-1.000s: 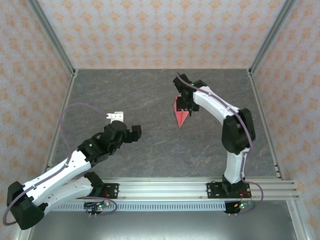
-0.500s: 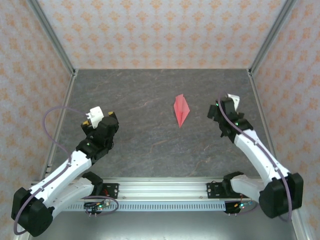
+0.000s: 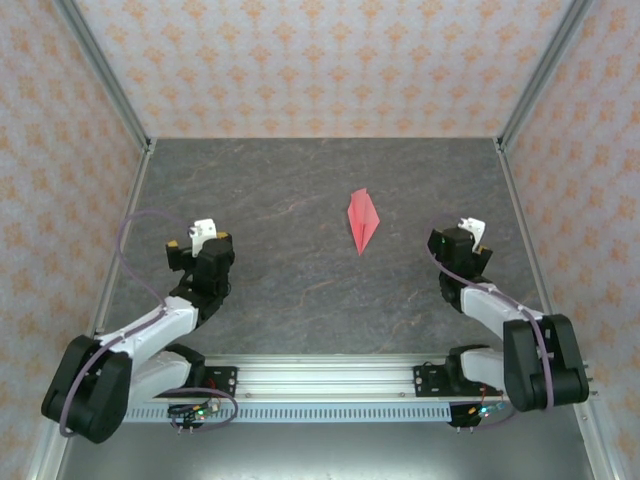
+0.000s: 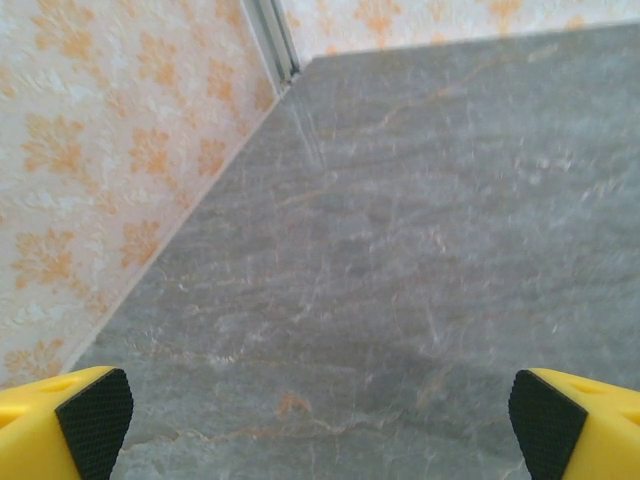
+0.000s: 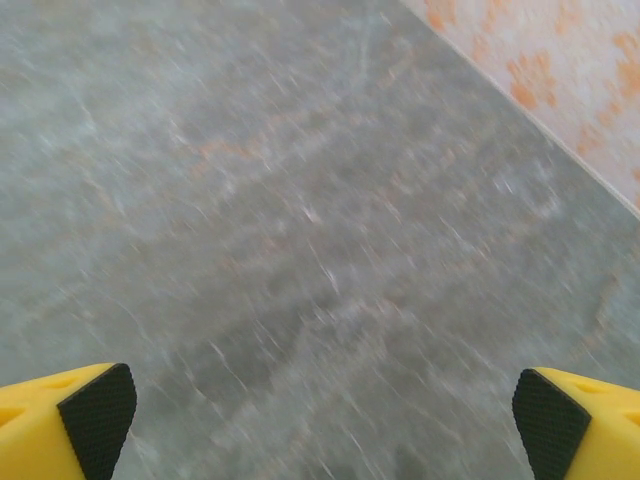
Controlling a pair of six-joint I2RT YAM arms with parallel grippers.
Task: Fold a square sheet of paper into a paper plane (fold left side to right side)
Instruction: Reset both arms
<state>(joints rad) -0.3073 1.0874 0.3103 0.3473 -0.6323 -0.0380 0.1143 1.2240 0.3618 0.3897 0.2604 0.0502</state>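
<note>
The paper plane (image 3: 362, 220) lies between, well apart from, left claw (image 4: 320, 410) and right claw (image 5: 320, 410), both gaping.

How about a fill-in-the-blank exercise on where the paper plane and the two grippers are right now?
1. The paper plane lies flat on the table with ____ gripper touching it.
2. The left gripper and the right gripper both have their jaws ____.
3. In the top view, the paper plane lies nearer the ____ gripper.

Missing words: neither; open; right.
</note>
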